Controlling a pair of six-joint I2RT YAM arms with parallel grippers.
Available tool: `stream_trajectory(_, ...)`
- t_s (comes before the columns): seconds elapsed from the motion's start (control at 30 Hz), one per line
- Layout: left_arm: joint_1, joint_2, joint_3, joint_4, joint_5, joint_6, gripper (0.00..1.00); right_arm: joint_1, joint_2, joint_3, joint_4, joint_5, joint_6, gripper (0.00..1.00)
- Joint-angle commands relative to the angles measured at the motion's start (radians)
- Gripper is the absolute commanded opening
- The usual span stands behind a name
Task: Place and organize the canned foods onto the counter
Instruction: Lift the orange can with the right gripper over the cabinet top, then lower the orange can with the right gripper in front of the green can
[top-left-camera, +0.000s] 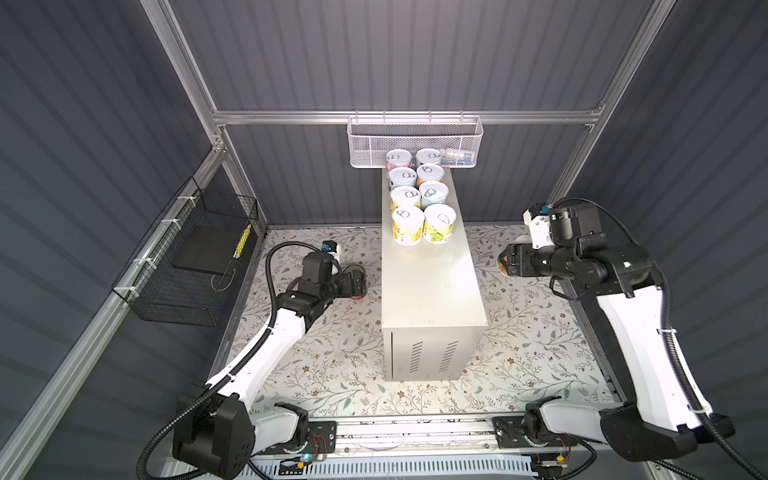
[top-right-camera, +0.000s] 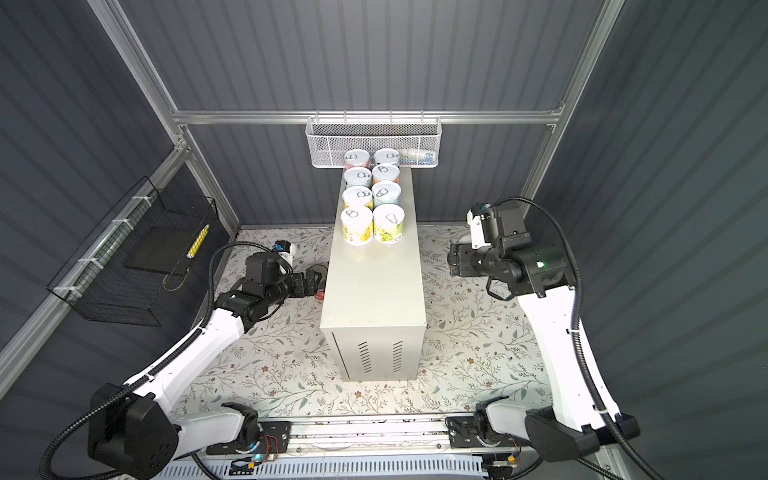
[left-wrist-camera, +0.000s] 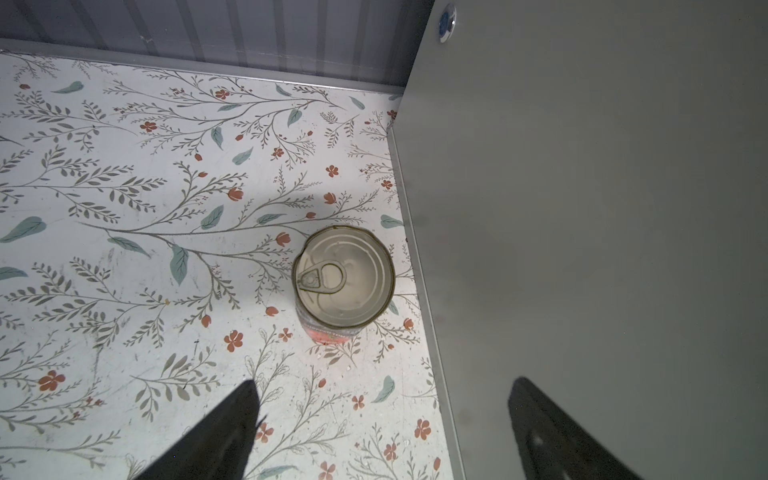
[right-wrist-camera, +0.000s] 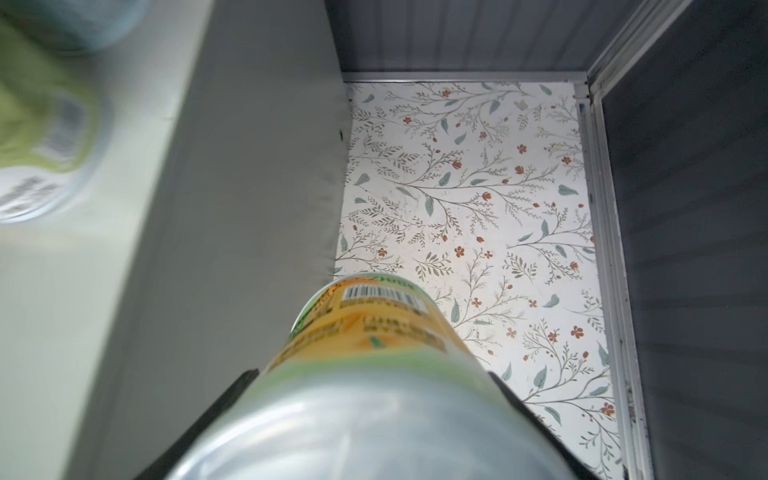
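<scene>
Left wrist: can (left-wrist-camera: 344, 277) stands ahead of left pincer (left-wrist-camera: 384, 384).

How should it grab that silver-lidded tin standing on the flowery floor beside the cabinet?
Probably by the round side of the small silver-lidded tin, just below its rim, from above with the open left hand. It stands upright, and the cream metal cabinet is close beside it, so fingers should close along that wall.

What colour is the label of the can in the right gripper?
Orange-yellow with green edges; the can shows best in the right wrist view.
</scene>
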Motion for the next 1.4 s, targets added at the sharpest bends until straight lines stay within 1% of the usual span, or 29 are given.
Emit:
stream_trajectory(0.0, 0.007, -0.004, 0.021, -0.025, 0.022, 0.007, 0.95, 0.113, 0.042, 0.173, -0.142, 0.096, -0.011, 0.00)
stream_trajectory(0.17, 0.006, -0.004, 0.025, -0.026, 0.027, 0.007, 0.94, 0.278, 0.153, 0.389, -0.226, 0.204, 0.002, 0.00)
stream_trajectory(0.27, 0.006, -0.011, 0.022, -0.031, 0.028, 0.007, 0.94, 0.356, 0.230, 0.497, -0.253, 0.236, -0.002, 0.00)
stream_trajectory(0.37, 0.005, -0.014, 0.020, -0.034, 0.023, 0.010, 0.94, 0.407, 0.311, 0.596, -0.271, 0.256, -0.019, 0.00)
stream_trajectory(0.5, 0.006, -0.017, 0.016, -0.034, 0.023, 0.011, 0.94, 0.436, 0.397, 0.703, -0.285, 0.254, -0.036, 0.00)
stream_trajectory(0.63, 0.006, -0.019, 0.010, -0.033, 0.023, 0.013, 0.94, 0.441, 0.426, 0.720, -0.278, 0.223, -0.033, 0.00)
stream_trajectory(0.77, 0.006, -0.020, 0.004, -0.031, 0.025, 0.014, 0.94, 0.443, 0.440, 0.716, -0.269, 0.148, -0.026, 0.00)
stream_trajectory(0.87, 0.006, -0.018, 0.002, -0.026, 0.027, 0.014, 0.94, 0.447, 0.450, 0.713, -0.264, 0.117, -0.027, 0.00)
stream_trajectory(1.07, 0.006, -0.010, -0.001, -0.024, 0.031, 0.015, 0.94, 0.447, 0.473, 0.712, -0.263, 0.083, -0.032, 0.00)
stream_trajectory(1.1, 0.006, -0.008, -0.001, -0.022, 0.031, 0.015, 0.94, 0.447, 0.480, 0.712, -0.267, 0.085, -0.033, 0.07)
stream_trajectory(1.13, 0.006, -0.007, -0.002, -0.021, 0.032, 0.015, 0.94, 0.447, 0.486, 0.713, -0.271, 0.084, -0.035, 0.17)
stream_trajectory(1.17, 0.006, -0.004, -0.003, -0.019, 0.034, 0.014, 0.94, 0.447, 0.493, 0.712, -0.275, 0.081, -0.036, 0.24)
stream_trajectory(1.2, 0.006, -0.003, -0.003, -0.019, 0.034, 0.014, 0.94, 0.447, 0.498, 0.713, -0.277, 0.080, -0.037, 0.34)
stream_trajectory(1.23, 0.006, -0.001, -0.003, -0.017, 0.035, 0.013, 0.94, 0.447, 0.504, 0.712, -0.277, 0.087, -0.035, 0.41)
stream_trajectory(1.27, 0.007, 0.001, -0.001, -0.017, 0.035, 0.014, 0.94, 0.447, 0.506, 0.713, -0.278, 0.095, -0.034, 0.46)
stream_trajectory(1.37, 0.005, 0.006, 0.002, -0.018, 0.037, 0.014, 0.94, 0.447, 0.509, 0.713, -0.275, 0.132, -0.034, 0.65)
